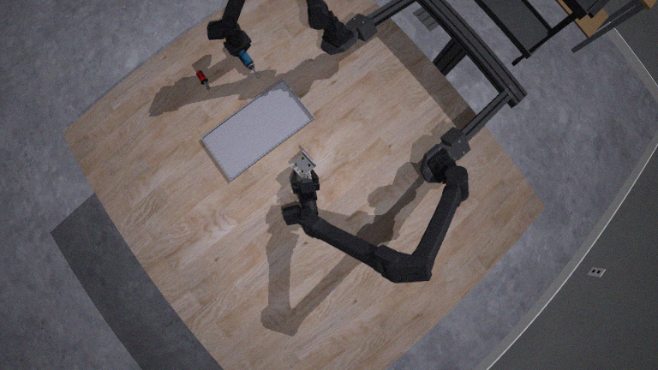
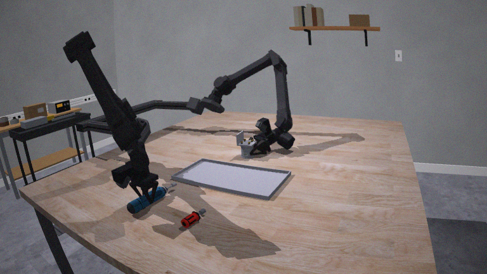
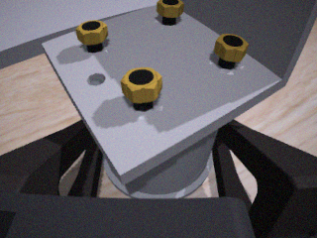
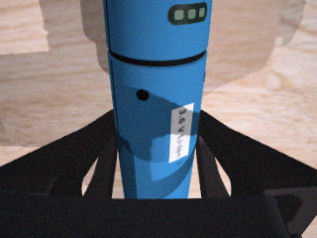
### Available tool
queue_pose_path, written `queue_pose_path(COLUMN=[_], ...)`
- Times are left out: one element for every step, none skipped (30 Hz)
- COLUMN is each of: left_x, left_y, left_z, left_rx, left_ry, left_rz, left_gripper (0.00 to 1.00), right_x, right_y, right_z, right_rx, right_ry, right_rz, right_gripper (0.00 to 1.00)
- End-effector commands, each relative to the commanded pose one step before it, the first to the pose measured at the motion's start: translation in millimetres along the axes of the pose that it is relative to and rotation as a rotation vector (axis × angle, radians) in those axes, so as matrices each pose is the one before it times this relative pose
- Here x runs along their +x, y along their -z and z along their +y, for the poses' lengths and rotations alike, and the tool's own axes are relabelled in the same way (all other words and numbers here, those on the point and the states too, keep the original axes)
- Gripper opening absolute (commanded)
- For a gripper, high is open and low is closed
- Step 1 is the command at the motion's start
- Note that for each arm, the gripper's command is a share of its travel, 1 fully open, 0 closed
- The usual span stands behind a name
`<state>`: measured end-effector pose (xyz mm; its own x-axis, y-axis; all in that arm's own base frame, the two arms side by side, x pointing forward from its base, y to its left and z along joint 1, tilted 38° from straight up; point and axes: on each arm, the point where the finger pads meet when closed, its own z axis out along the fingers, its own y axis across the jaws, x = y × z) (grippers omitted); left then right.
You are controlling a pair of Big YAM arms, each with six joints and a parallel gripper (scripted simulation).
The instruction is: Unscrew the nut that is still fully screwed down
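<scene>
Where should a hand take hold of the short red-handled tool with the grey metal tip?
Probably mid-way along the red handle, from straight above, closing across its length. It lies on its side, the handle is thicker than the grey tip, and nothing covers it.

"3.6 V Li-Ion" on the blue driver's (image 1: 246, 59) (image 2: 146, 200) (image 4: 158, 89) white label (image 4: 181, 133)
</scene>
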<state>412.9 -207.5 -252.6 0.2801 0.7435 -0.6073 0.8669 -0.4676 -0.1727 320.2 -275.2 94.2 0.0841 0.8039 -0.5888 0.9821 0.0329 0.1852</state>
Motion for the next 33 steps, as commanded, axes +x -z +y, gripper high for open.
queue_pose_path(left_x=[-14.11,0.00,0.00,0.00,0.00,0.00,0.00,0.00,0.00,0.00,0.00,0.00,0.00,0.00,0.00,0.00,0.00,0.00,0.00,0.00,0.00,0.00,0.00,0.00,0.00,0.00,0.00,0.00,0.00,0.00,0.00,0.00,0.00], left_y=[-8.48,0.00,0.00,0.00,0.00,0.00,0.00,0.00,0.00,0.00,0.00,0.00,0.00,0.00,0.00,0.00,0.00,0.00,0.00,0.00,0.00,0.00,0.00,0.00,0.00,0.00,0.00,0.00,0.00,0.00,0.00,0.00,0.00], left_z=[2.51,0.00,0.00,0.00,0.00,0.00,0.00,0.00,0.00,0.00,0.00,0.00,0.00,0.00,0.00,0.00,0.00,0.00,0.00,0.00,0.00,0.00,0.00,0.00,0.00,0.00,0.00,0.00,0.00,0.00,0.00,0.00,0.00], left_rx=[0.01451,0.00000,0.00000,0.00000,0.00000,0.00000,0.00000,0.00000,0.00000,0.00000,0.00000,0.00000,0.00000,0.00000,0.00000,0.00000,0.00000,0.00000,0.00000,0.00000,0.00000,0.00000,0.00000,0.00000,0.00000,0.00000,0.00000,0.00000,0.00000,0.00000,0.00000,0.00000,0.00000], left_ry=[-0.03174,0.00000,0.00000,0.00000,0.00000,0.00000,0.00000,0.00000,0.00000,0.00000,0.00000,0.00000,0.00000,0.00000,0.00000,0.00000,0.00000,0.00000,0.00000,0.00000,0.00000,0.00000,0.00000,0.00000,0.00000,0.00000,0.00000,0.00000,0.00000,0.00000,0.00000,0.00000,0.00000], left_rz=[0.00721,0.00000,0.00000,0.00000,0.00000,0.00000,0.00000,0.00000,0.00000,0.00000,0.00000,0.00000,0.00000,0.00000,0.00000,0.00000,0.00000,0.00000,0.00000,0.00000,0.00000,0.00000,0.00000,0.00000,0.00000,0.00000,0.00000,0.00000,0.00000,0.00000,0.00000,0.00000,0.00000], left_gripper=[0.59,0.59,0.59,0.59,0.59,0.59,0.59,0.59,0.59,0.59,0.59,0.59,0.59,0.59,0.59,0.59,0.59,0.59,0.59,0.59,0.59,0.59,0.59,0.59,0.59,0.59,0.59,0.59,0.59,0.59,0.59,0.59,0.59], right_x=[-5.52,0.00,0.00,0.00,0.00,3.77,0.19,-0.08,0.10,-0.91,-1.23,-1.24,0.00,0.00,0.00,0.00,0.00,0.00,0.00,0.00,0.00,0.00,0.00,0.00,0.00,0.00,0.00,0.00,0.00,0.00,0.00,0.00,0.00], right_y=[2.61,0.00,0.00,0.00,0.00,-6.14,-0.43,0.04,0.39,0.65,0.74,4.24,0.00,0.00,0.00,0.00,0.00,0.00,0.00,0.00,0.00,0.00,0.00,0.00,0.00,0.00,0.00,0.00,0.00,0.00,0.00,0.00,0.00], right_z=[6.30,0.00,0.00,0.00,0.00,-6.70,-0.20,-0.21,-0.75,0.47,1.93,4.83,0.00,0.00,0.00,0.00,0.00,0.00,0.00,0.00,0.00,0.00,0.00,0.00,0.00,0.00,0.00,0.00,0.00,0.00,0.00,0.00,0.00], right_rx=[-0.01626,0.00000,0.00000,0.00000,0.00000,0.01234,0.00130,0.00019,-0.00039,-0.00215,-0.00347,-0.00636,0.00000,0.00000,0.00000,0.00000,0.00000,0.00000,0.00000,0.00000,0.00000,0.00000,0.00000,0.00000,0.00000,0.00000,0.00000,0.00000,0.00000,0.00000,0.00000,0.00000,0.00000], right_ry=[-0.00182,0.00000,0.00000,0.00000,0.00000,0.00891,0.00047,-0.00020,-0.00064,-0.00153,-0.00091,-0.00517,0.00000,0.00000,0.00000,0.00000,0.00000,0.00000,0.00000,0.00000,0.00000,0.00000,0.00000,0.00000,0.00000,0.00000,0.00000,0.00000,0.00000,0.00000,0.00000,0.00000,0.00000], right_rz=[-0.00935,0.00000,0.00000,0.00000,0.00000,0.00610,0.00072,-0.00009,-0.00048,-0.00180,-0.00223,-0.00134,0.00000,0.00000,0.00000,0.00000,0.00000,0.00000,0.00000,0.00000,0.00000,0.00000,0.00000,0.00000,0.00000,0.00000,0.00000,0.00000,0.00000,0.00000,0.00000,0.00000,0.00000], right_gripper=[0.42,0.42,0.42,0.42,0.42,0.42,0.42,0.42,0.42,0.42,0.42,0.42,0.42,0.42,0.42,0.42,0.42,0.42,0.42,0.42,0.42,0.42,0.49,0.49,0.49,0.49,0.49,0.49,0.49,0.49,0.49,0.49,0.49])
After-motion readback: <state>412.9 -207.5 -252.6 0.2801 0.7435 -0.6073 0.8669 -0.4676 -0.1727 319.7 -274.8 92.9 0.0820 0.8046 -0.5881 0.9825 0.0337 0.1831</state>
